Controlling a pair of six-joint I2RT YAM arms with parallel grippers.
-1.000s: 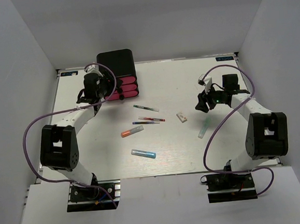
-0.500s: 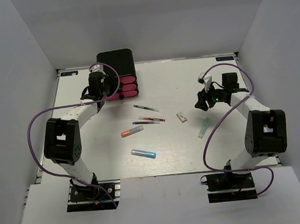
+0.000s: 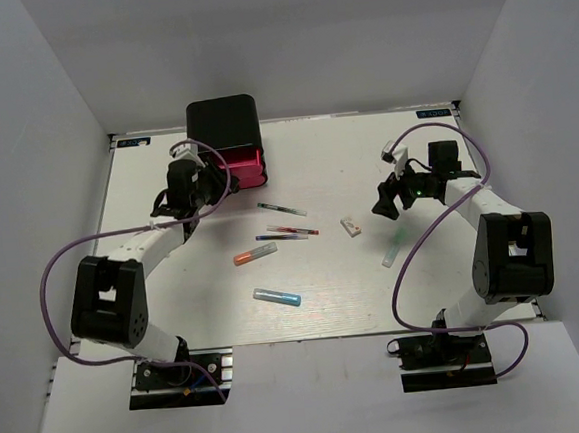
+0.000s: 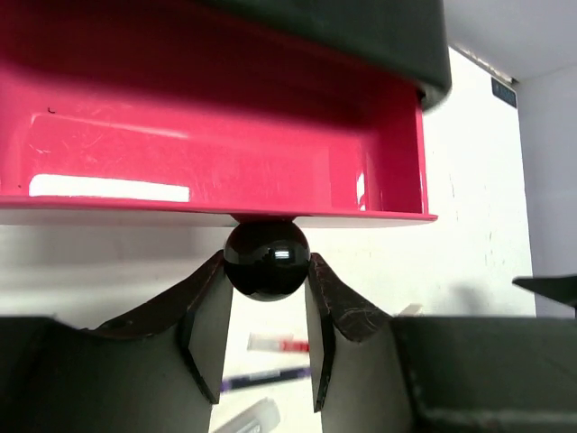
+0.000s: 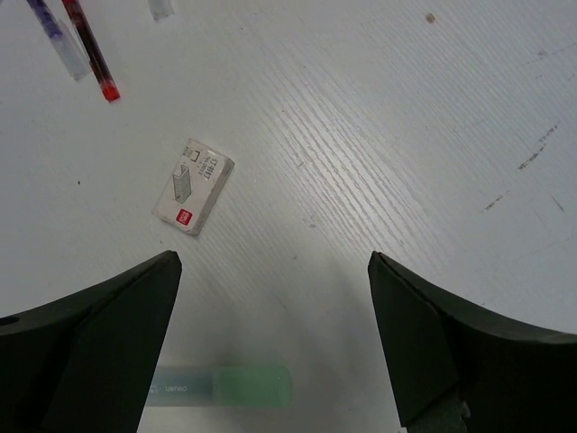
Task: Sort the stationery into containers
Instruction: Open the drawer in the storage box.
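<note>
Fingers [image 4: 206, 338] of the left end effector [image 4: 267, 271] are clamping the round black knob [image 4: 266, 259] of a pink drawer [image 4: 207, 171], one pad pressing on each side of it. That drawer is sitting just under the top of the glossy black cabinet [image 3: 222, 121] and is standing partway out of it, its glossy inside facing up. The cabinet is standing at the far edge of the white tabletop [image 3: 365, 160], left of centre.

The right end effector [image 5: 272, 262] is hovering over the right part of the tabletop with its fingers spread wide apart and gripping nothing. Below it a white eraser [image 5: 193, 186] is lying flat; it is carrying a small red square logo and some grey print, too small to read. A pale-teal marker [image 5: 221, 385] is lying near it, with tiny unreadable lettering on its barrel. A red pen [image 5: 88, 50] and a blue pen [image 5: 54, 32] are lying side by side farther off.

In the middle of the tabletop a green pen [image 3: 281, 209], an orange marker [image 3: 243, 256] and a blue marker [image 3: 277, 298] are lying loose, apart from one another. A blue sticker [image 3: 437, 113] at the far right corner is showing white letters I cannot make out.
</note>
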